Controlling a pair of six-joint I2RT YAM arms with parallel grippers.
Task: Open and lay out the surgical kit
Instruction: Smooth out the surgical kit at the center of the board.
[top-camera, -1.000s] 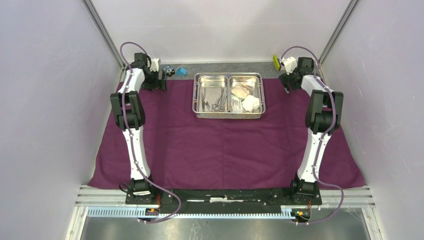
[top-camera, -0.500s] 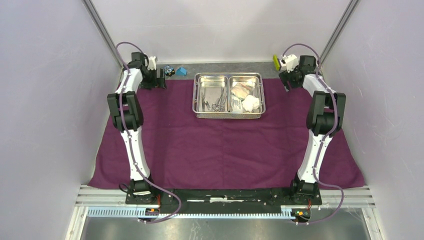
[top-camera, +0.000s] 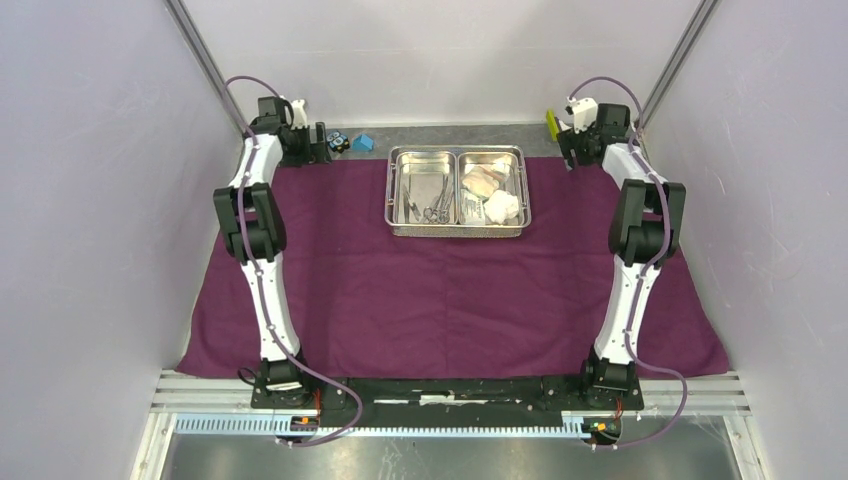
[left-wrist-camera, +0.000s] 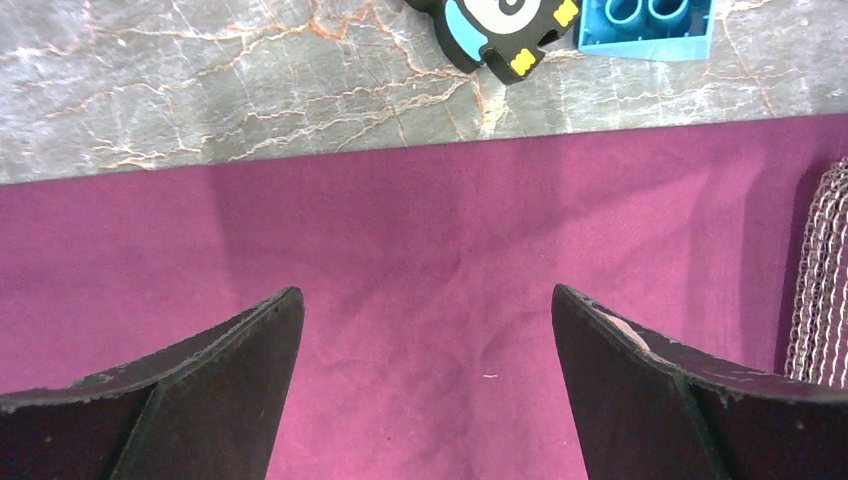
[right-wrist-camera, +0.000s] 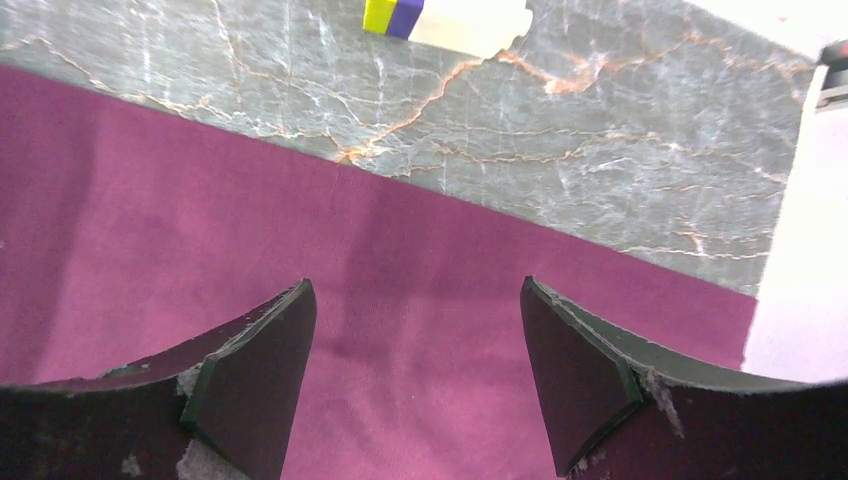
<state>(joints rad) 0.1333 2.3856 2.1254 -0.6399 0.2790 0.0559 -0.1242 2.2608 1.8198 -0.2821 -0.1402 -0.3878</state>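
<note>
The purple cloth wrap (top-camera: 450, 290) lies spread flat over the table. On its far middle stands the steel tray (top-camera: 457, 233). Its left compartment holds forceps (top-camera: 437, 206); the right one holds a white packet (top-camera: 473, 209) and gauze wads (top-camera: 502, 205). My left gripper (top-camera: 322, 148) hovers open over the cloth's far left corner (left-wrist-camera: 430, 250), nothing between its fingers (left-wrist-camera: 220, 390). My right gripper (top-camera: 568, 155) stands open over the far right corner (right-wrist-camera: 200, 200), also empty. The tray's mesh side (left-wrist-camera: 820, 290) shows at the right edge of the left wrist view.
A black-and-blue toy (left-wrist-camera: 495, 25) and a blue block (left-wrist-camera: 645, 25) sit on the grey marbled tabletop (left-wrist-camera: 250, 80) just beyond the cloth's far left edge. A yellow-and-purple piece (right-wrist-camera: 392, 15) lies past the far right corner. Side walls stand close to both arms.
Both arms have swung further back toward the cloth's far corners. Both stayed open; cloth and tray have not moved.
</note>
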